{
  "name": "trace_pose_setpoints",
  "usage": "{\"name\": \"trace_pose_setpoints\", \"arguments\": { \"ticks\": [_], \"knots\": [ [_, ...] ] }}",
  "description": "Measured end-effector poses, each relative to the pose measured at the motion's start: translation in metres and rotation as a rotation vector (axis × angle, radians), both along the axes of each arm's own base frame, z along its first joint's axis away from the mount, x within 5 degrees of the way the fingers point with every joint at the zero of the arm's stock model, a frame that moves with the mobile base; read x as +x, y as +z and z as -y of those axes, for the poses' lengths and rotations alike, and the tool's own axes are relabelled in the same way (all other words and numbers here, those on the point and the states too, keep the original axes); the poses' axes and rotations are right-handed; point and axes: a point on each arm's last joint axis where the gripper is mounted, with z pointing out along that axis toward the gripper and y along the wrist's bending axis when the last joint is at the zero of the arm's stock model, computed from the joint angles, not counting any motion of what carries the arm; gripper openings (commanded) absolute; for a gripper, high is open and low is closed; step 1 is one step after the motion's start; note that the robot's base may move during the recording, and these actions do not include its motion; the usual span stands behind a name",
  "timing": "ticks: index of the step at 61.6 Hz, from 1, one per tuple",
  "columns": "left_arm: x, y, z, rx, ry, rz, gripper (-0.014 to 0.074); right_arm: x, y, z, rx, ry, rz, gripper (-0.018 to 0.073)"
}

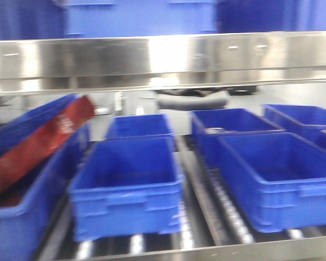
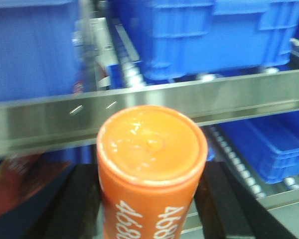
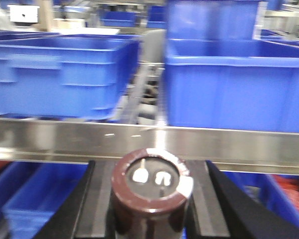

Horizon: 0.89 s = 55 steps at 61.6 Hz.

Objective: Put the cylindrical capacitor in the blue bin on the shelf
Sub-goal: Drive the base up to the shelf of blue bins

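Three blurred camera views face a shiny steel shelf (image 1: 152,54) loaded with blue bins standing on roller tracks (image 1: 228,215). The right pincer (image 3: 150,204) is closed on the capacitor (image 3: 152,189), a short dark brown cylinder with a pale top rim. It is held upright between two black fingers (image 3: 70,211), just in front of the shelf's front rail (image 3: 65,142) and low against it. It is not yet in any bin. Beyond the rail stand a left bin (image 3: 60,74) and a right bin (image 3: 234,89), with a strip of bare track between them almost straight ahead of the capacitor. The left pincer (image 2: 152,204) is closed on an orange cylinder (image 2: 152,144) printed with white digits, also just outside a rail. In the front view, a bin at the shelf's left edge holds a red packet (image 1: 38,141), and the middle bin (image 1: 127,187) looks empty. The likely risks are these. Moving forward without rising enough could knock the capacitor against the rail or a bin wall and jar it loose. Letting go over the gap would drop it onto the rollers instead of into a bin. The smooth round body might also slip or tilt in the grip. The blur makes exact clearances impossible to tell.
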Motion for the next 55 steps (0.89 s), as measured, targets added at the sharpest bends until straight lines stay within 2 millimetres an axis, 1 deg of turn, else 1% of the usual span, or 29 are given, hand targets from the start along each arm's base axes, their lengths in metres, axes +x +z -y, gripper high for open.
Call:
{"name": "trace_pose_setpoints", "arguments": {
  "ticks": [55],
  "knots": [
    [0.0000, -0.0002, 0.0000, 0.000, 0.000, -0.001, -0.0111, 0.0000, 0.0002, 0.0000, 0.000, 0.000, 0.002, -0.0163]
  ]
}}
